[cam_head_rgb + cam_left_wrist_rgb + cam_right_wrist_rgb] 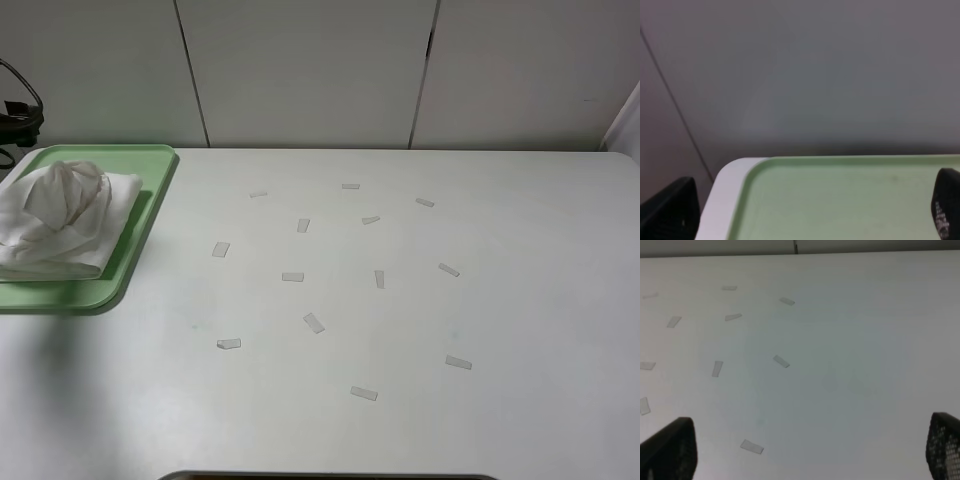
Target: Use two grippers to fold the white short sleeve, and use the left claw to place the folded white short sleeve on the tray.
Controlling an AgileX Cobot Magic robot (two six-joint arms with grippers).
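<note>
Far left of the bench: the tray sits at the left edge, light green, low rim. The white short sleeve lies on it as a bundled, roughly folded heap, bunched up at the top, and covers most of the tray's visible floor; its left part runs off the edge of the high view. A bit of black arm hardware with cable shows at the left edge behind the tray; the gripper itself isn't visible from the high camera. In the left wrist view the left gripper is spread wide, one black finger at each side of the picture, with nothing between them; below it is a bare tray corner and rim, the white bench edge just beside it, and the grey wall panels behind. No shirt in that view. From the middle of the bench to the right: only small pale tape strips scattered flat across the surface, well apart from the tray. The right arm is out of the high view. In the right wrist view the right gripper is also wide apart and holds nothing, over bare bench with several tape strips in sight.
</note>
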